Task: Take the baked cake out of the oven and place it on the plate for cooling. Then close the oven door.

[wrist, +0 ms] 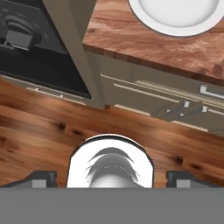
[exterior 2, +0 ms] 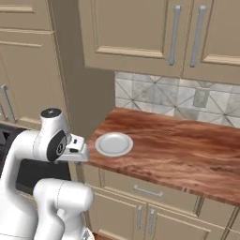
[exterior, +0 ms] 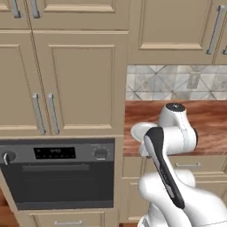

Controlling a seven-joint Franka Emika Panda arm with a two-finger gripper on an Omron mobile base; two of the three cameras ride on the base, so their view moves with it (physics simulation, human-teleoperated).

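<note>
Oven point(exterior: 60, 173) sits shut under beige cabinets in the left base view, its door point(exterior: 62, 184) flat, so the cake is presumably inside, unseen. Right base view: plate point(exterior 2: 114, 144) waits bare on the wooden counter point(exterior 2: 178, 154) beside the tiled wall. Hand view: gripper point(wrist: 109, 178) points floorward, fingers spread wide, holding nothing.

A wooden counter point(exterior 2: 187, 150) carries the plate point(exterior 2: 114, 144) near its left end, seemingly bare.
</note>
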